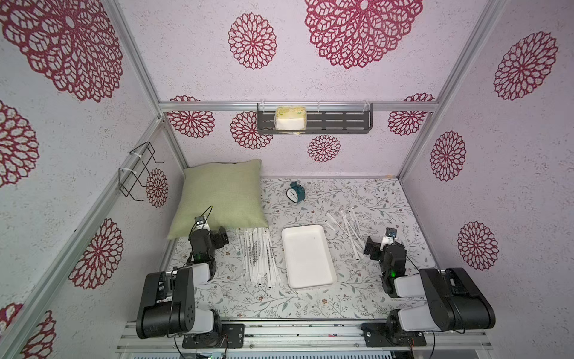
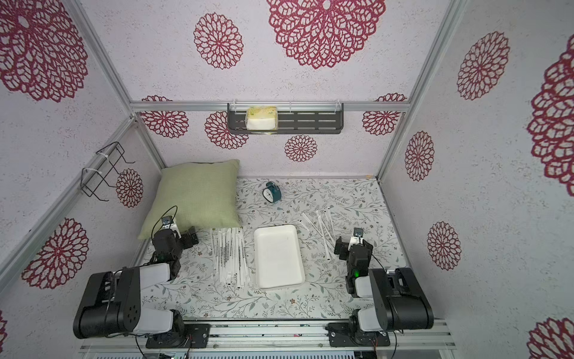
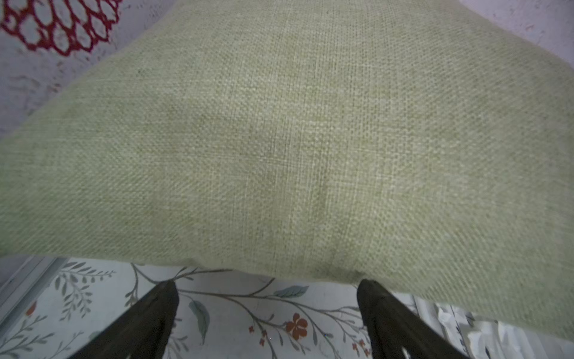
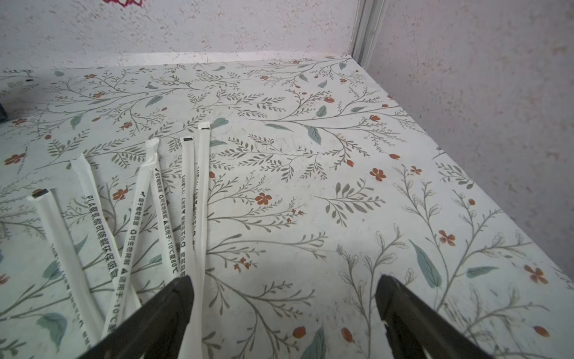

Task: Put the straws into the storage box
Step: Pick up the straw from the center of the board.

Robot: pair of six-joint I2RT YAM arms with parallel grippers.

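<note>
In the left wrist view the pillow (image 3: 279,140) runs past three edges, and the straws (image 3: 484,338) beside it are a blurred white patch cut off at the edge. In the right wrist view a finger (image 4: 161,317) of the right gripper (image 4: 284,279) hides the near ends of several straws (image 4: 136,223). In both top views the print on the straws (image 1: 257,255) (image 2: 228,251) is too small to read.

The left arm (image 1: 174,298) and right arm (image 1: 435,298) have black joints, white link shells, green wrist lights (image 1: 197,257), thin black cables (image 1: 211,209) and screwed black base plates (image 1: 214,337), while the left gripper (image 3: 267,286) and right gripper (image 4: 284,279) have dark tapered fingers (image 3: 155,310).
</note>
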